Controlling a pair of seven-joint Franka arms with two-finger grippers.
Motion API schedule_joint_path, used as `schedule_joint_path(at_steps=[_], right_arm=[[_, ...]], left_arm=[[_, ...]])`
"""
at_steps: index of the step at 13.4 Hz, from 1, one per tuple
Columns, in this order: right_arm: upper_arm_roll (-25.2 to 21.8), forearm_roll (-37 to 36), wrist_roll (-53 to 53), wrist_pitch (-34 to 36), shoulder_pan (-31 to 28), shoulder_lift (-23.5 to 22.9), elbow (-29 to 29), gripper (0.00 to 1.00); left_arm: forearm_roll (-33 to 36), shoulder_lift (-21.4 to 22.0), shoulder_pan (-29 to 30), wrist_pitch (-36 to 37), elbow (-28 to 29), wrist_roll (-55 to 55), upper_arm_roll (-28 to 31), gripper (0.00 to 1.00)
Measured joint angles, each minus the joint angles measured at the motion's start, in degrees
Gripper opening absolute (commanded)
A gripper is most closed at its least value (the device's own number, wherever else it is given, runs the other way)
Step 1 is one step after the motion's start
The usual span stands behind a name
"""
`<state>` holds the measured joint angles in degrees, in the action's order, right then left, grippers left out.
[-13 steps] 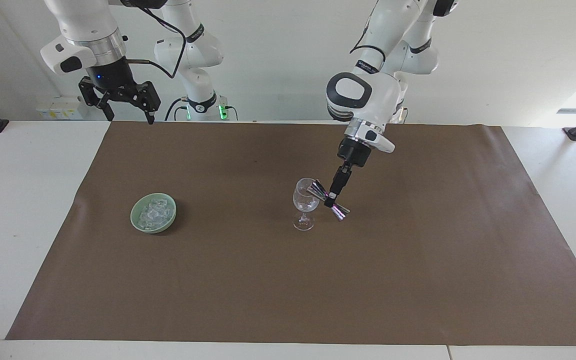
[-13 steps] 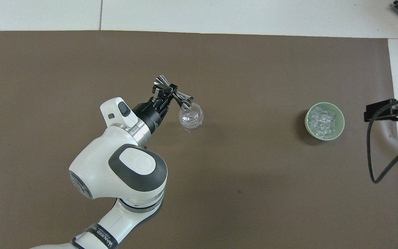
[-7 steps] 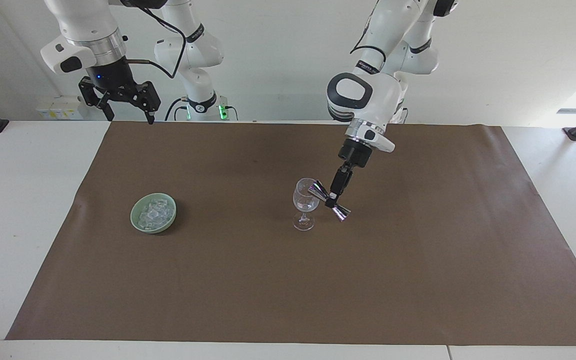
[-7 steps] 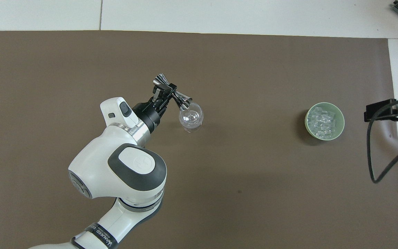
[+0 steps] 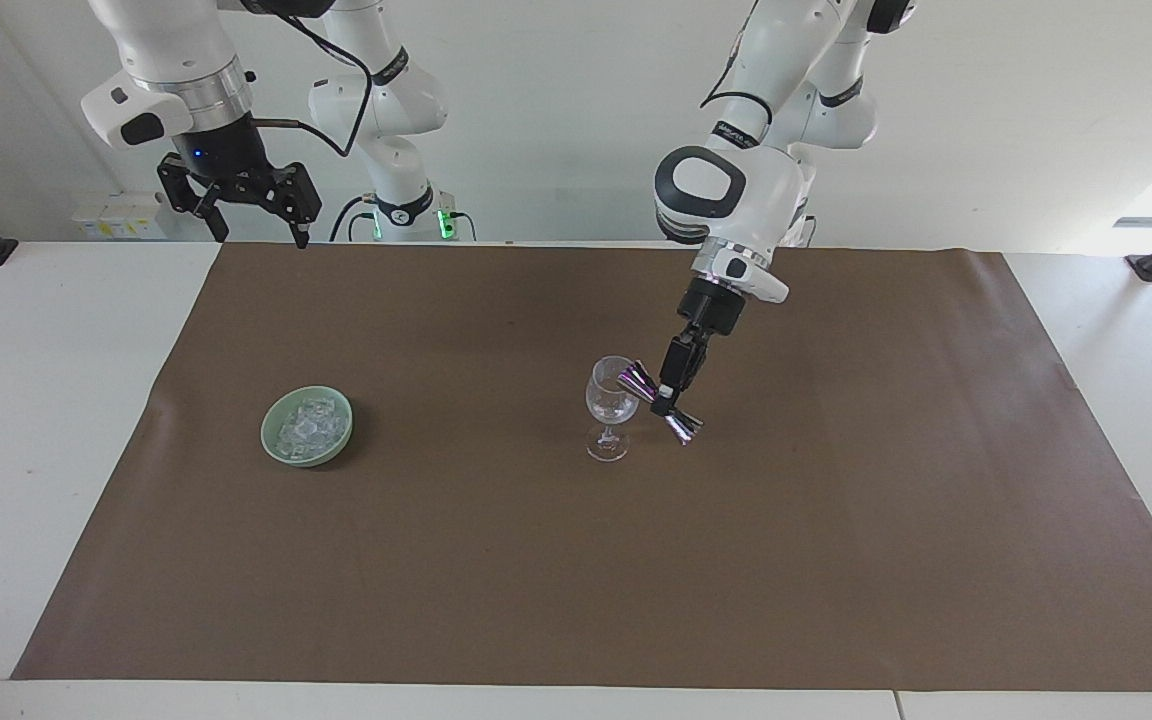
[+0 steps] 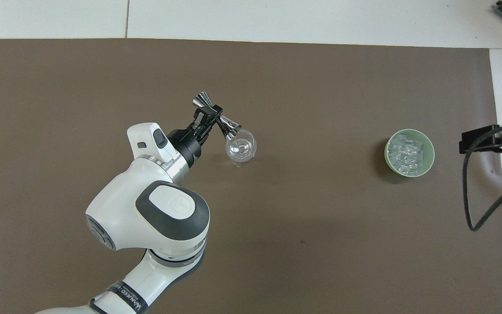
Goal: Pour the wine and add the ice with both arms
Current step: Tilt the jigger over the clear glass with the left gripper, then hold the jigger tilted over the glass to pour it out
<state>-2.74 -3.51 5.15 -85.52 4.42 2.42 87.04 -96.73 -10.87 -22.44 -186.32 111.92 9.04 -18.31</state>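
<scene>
Two white arms are seen at a white bench [image 5: 56, 420] that is covered over most of its top by a brown mat [image 5: 636, 560]. The right arm is held back, waiting, with the right claw [image 5: 254, 212] raised over the mat's side edge at its own end, its fingers spread wide and nothing held. The left arm is reached out over the middle of the mat, and the left claw [image 5: 669, 391] is closed on the waist of a steel jigger [image 5: 660, 403], which is tilted so that one cup is laid at the rim of the wine glass [image 5: 611, 405]; whether liquid is running cannot be told. A green bowl [image 5: 274, 450] is set toward the right arm's end of the bench, well apart from the glass, and the ice [image 5: 308, 424] is heaped inside it. The pouring step appears to be in hand, with the ice untouched. For it to be done well, the jigger's lip should be kept just inside the rim, the tilt deepened slowly, and no sideways push given to the glass, which is thought likely to tip on its narrow stem. One line of white lettering is carried on a band near the left arm's base in the overhead view, but it cannot be read with confidence.
</scene>
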Motion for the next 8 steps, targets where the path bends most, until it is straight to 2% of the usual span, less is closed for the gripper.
schedule_joint_path(at_steps=[8], right_arm=[[0.0, 0.0, 0.0, 0.0, 0.0, 0.0, 0.0, 1.00]], left_arm=[[0.6, 0.0, 0.0, -0.1, -0.2, 1.4, 0.0, 0.00]])
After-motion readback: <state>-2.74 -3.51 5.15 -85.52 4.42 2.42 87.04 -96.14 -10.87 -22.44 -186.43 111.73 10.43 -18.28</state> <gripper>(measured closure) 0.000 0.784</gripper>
